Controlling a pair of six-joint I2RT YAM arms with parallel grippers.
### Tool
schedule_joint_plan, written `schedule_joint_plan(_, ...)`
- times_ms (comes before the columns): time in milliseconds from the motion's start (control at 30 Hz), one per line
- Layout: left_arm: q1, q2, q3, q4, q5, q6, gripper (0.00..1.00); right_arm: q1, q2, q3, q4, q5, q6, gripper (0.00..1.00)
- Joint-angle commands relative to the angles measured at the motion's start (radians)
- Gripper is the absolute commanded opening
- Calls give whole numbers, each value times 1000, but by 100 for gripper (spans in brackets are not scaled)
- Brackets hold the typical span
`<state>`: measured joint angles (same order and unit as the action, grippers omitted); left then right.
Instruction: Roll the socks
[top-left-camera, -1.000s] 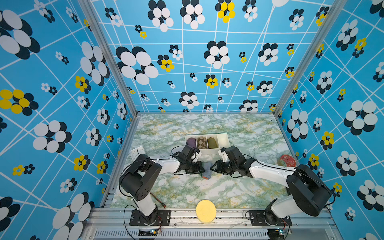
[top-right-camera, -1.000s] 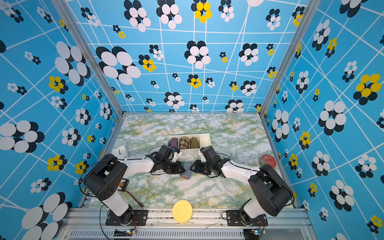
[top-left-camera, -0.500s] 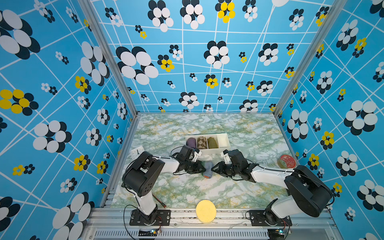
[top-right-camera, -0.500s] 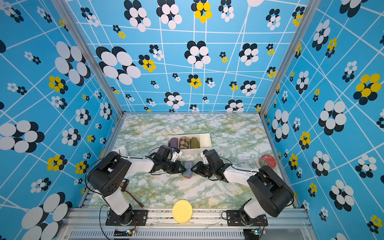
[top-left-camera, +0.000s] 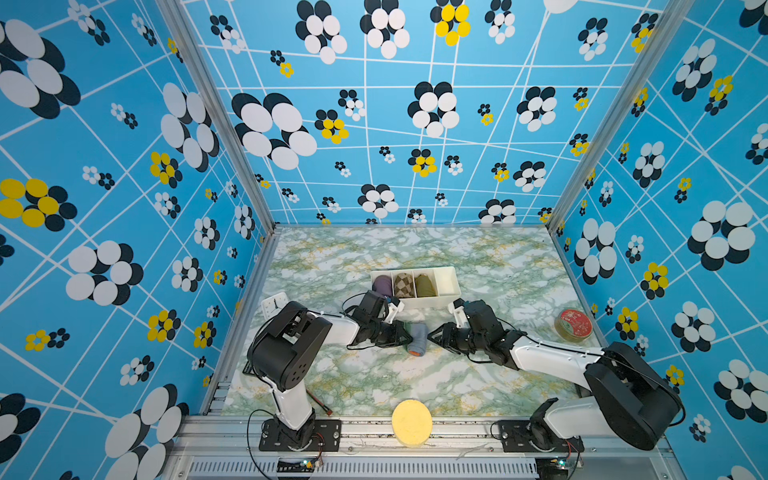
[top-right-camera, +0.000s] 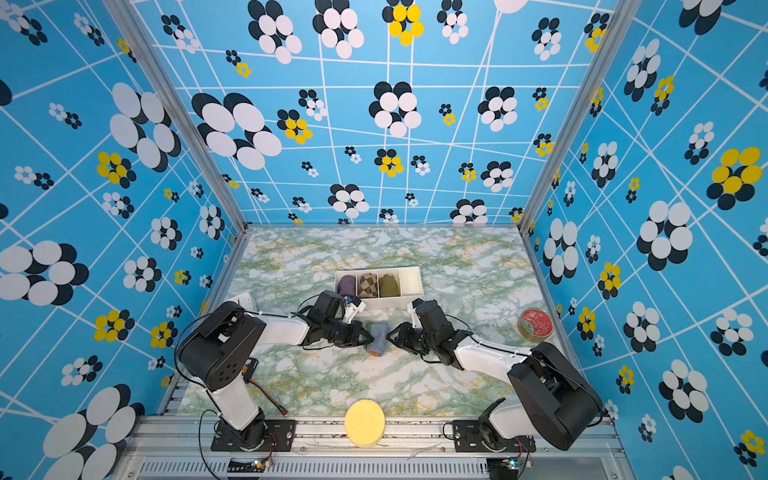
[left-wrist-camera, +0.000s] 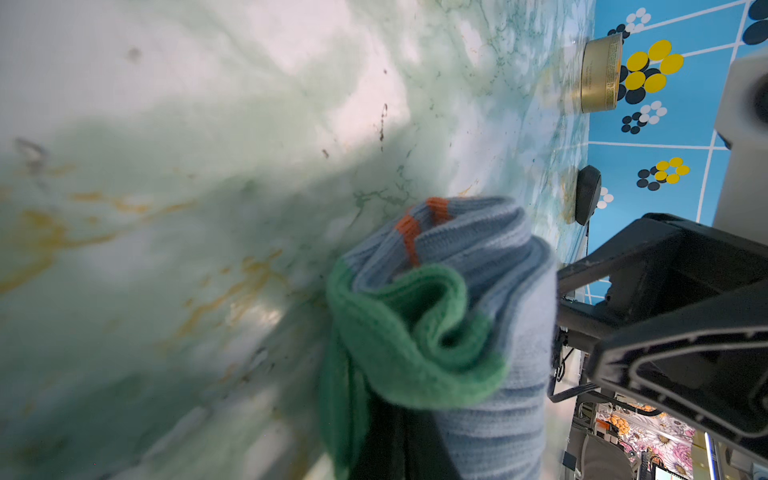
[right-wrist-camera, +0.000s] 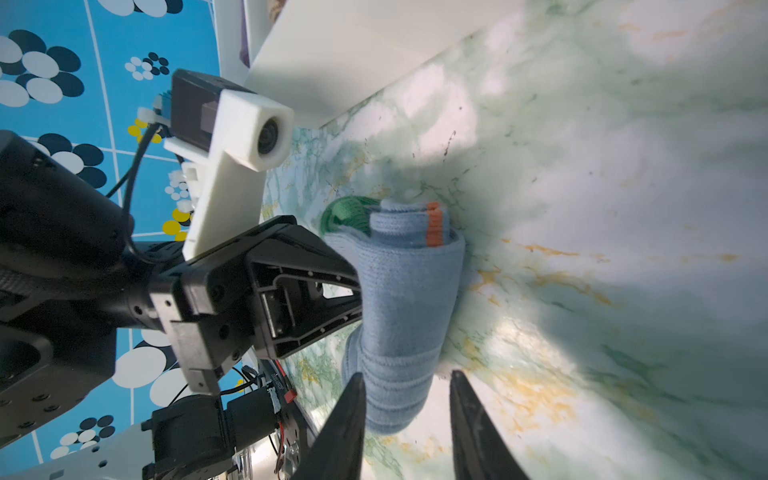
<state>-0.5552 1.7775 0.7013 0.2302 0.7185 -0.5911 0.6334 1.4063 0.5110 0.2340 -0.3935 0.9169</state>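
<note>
The socks (top-left-camera: 418, 337) (top-right-camera: 378, 337) lie as a grey-blue roll with an orange end on the marble table (top-left-camera: 374, 382), just in front of the white tray. My left gripper (top-left-camera: 404, 337) (left-wrist-camera: 399, 444) is shut on the roll's green-toed side. In the left wrist view the green toe (left-wrist-camera: 415, 345) curls over the dark jaws. My right gripper (top-left-camera: 432, 335) (right-wrist-camera: 407, 380) is open, its two black fingertips (right-wrist-camera: 356, 386) standing either side of the lower end of the socks (right-wrist-camera: 405, 299). One tip is at the fabric and the other is apart from it.
A white divided tray (top-left-camera: 451, 279) behind the grippers holds purple, checkered and olive rolled socks. A red-lidded tin (top-left-camera: 574, 325) stands at the right, a yellow disc (top-left-camera: 412, 422) at the front edge, a small white clock (top-left-camera: 275, 303) at the left and a thin stick (top-left-camera: 320, 405) near the left base.
My right gripper has drawn back a little to the right, away from the roll, and its jaws have narrowed a little. The left gripper has kept its hold in place.
</note>
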Motion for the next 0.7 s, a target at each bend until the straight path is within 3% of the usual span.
schedule_joint_plan(0,2,76,-64,-213,-188,5,7,-6,23,7,-30,18,-7,35)
schedule_joint_plan(667,-3,47,-37,-256,-193,14,7,6,121,37,96,-59,20,35)
